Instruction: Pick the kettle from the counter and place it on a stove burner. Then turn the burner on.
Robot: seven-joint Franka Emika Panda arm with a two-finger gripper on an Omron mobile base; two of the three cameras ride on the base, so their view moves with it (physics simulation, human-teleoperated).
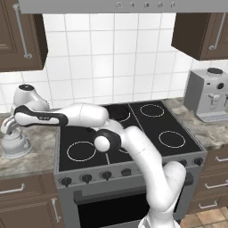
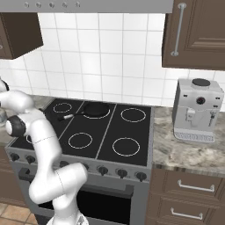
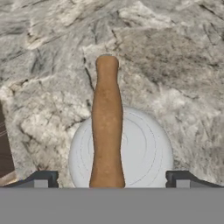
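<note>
Moment of approach to the grasp. The kettle (image 1: 14, 144) stands upright on the desk (image 1: 38, 153) to the left of the black cooktop (image 1: 133, 133), well apart from the widest burner ring (image 1: 81, 150). The arm reaches out leftward across the stove, and its end effector (image 1: 8, 127) hangs directly above the kettle, pointing down. In the hand view the kettle's domed lid (image 3: 144, 148) lies straight ahead of the end effector (image 3: 112, 178), centred between the two finger tips (image 3: 41, 178), which stand wide open with the handle seen between them. The brown wooden handle (image 3: 106, 122) runs lengthwise away from the camera, its long axis crossing the line that joins the finger tips at roughly a right angle, so the jaws straddle it from either side. The coming move appears to be a straight descent along the viewing axis, followed by closure across the handle's narrow width; no rotation of the wrist seems needed. Whether the tips already reach handle height cannot be told.
</note>
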